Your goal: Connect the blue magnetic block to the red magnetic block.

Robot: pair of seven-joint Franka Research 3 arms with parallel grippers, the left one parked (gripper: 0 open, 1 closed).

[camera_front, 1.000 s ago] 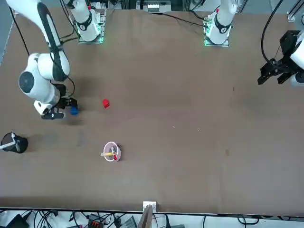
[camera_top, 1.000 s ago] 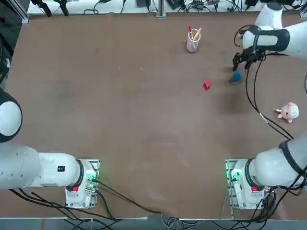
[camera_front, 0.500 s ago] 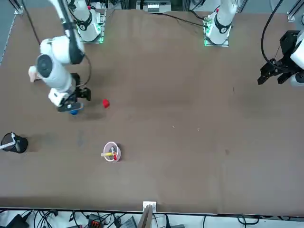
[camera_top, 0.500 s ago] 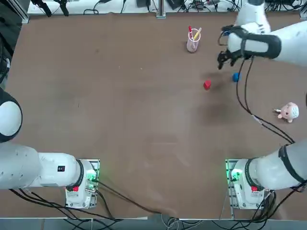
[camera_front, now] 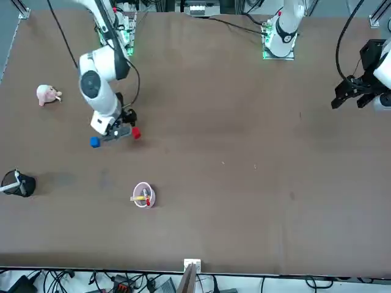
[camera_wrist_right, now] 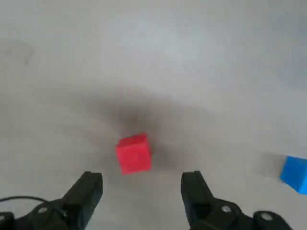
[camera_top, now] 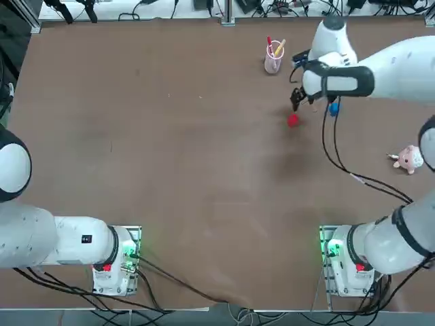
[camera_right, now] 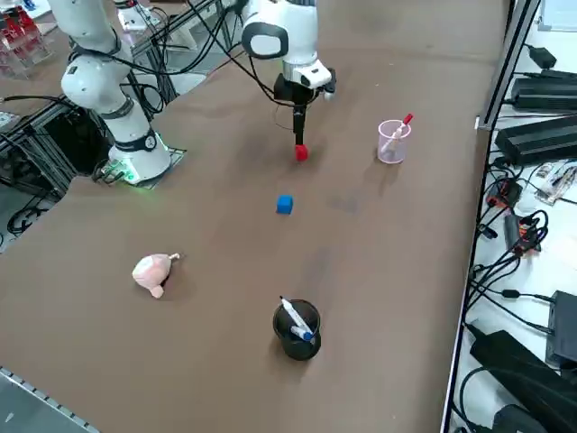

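Top view shows the bench [camera_top: 204, 170] spreading out as the largest thing, brown and broad, with the working right arm [camera_top: 401, 71] reaching over its right half. At that arm's end the right hand [camera_wrist_right: 141, 184] is hovering above the bench near the red magnetic block [camera_wrist_right: 134, 154], its two fingers standing wide apart with nothing between them that they are gripping.

In the right side view, a black mesh pen cup [camera_right: 297, 332] is standing on the bench, holding a white marker [camera_right: 296, 316]. A pale pink pen cup [camera_right: 392, 144] is standing well apart from it, on the far side of the blue magnetic block, and a red pen [camera_right: 405, 123] is leaning out of its rim; in the top view a yellow pen [camera_top: 279, 48] is sticking up beside the red one.

A pink plush toy [camera_top: 409, 158] is lying on the bench, in the top view nearer the arms' bases than the two blocks.

Smallest are the blocks: the blue magnetic block [camera_right: 285, 205] is resting on the bench near the red one, and the two are sitting apart, not touching.
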